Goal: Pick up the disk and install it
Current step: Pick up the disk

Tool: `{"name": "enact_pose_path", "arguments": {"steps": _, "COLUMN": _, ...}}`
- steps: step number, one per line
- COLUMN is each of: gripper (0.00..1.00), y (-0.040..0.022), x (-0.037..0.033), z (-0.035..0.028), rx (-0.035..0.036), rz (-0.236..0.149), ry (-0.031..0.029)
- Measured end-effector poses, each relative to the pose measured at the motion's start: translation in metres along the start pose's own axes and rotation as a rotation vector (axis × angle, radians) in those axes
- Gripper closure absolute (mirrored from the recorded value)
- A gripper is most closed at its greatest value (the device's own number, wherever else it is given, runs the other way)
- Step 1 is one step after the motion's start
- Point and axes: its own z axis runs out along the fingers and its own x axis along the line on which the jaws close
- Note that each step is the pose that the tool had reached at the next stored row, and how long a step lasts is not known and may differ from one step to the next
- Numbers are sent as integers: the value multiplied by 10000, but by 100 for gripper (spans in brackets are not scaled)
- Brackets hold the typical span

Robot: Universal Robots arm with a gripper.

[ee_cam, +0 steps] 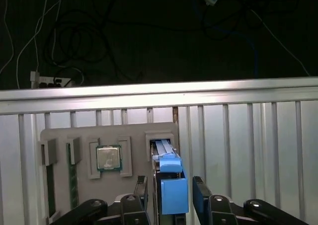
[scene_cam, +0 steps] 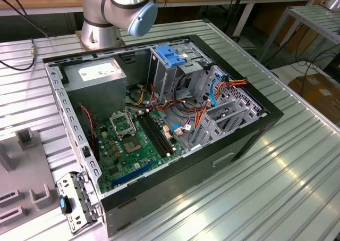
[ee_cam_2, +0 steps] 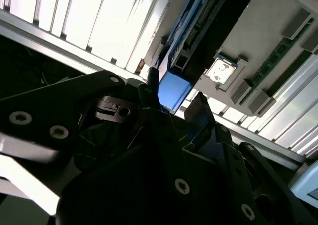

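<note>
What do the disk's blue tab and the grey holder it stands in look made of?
The disk: its blue tab looks like matte moulded plastic, uniform in colour with no metallic glint. The grey holder: also likely matte plastic, flat dull grey with blocky ribs, though painted metal is possible.

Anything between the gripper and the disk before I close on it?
Nothing visible. In the first wrist view the gripper is open, one finger on either side of the disk, which stands in its slot in the grey holder, with a bare gap on each side.
</note>
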Motion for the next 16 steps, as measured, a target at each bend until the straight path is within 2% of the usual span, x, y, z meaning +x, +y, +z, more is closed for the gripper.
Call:
{"name": "enact_pose_path", "arguments": {"steps": 4, "gripper": 51, "y": -1, "x": 9, "z": 85, "rx": 0, "rz": -3, "ry": -6}}
{"name": "enact_pose_path", "arguments": {"steps": 7, "gripper": 51, "y": -1, "x": 20, "z": 182, "rx": -18, "rz": -3, "ry": -6}}
{"name": "enact_pose_path", "arguments": {"steps": 16, "gripper": 51, "y": -5, "x": 19, "z": 274, "rx": -23, "rz": -3, "ry": -6}}
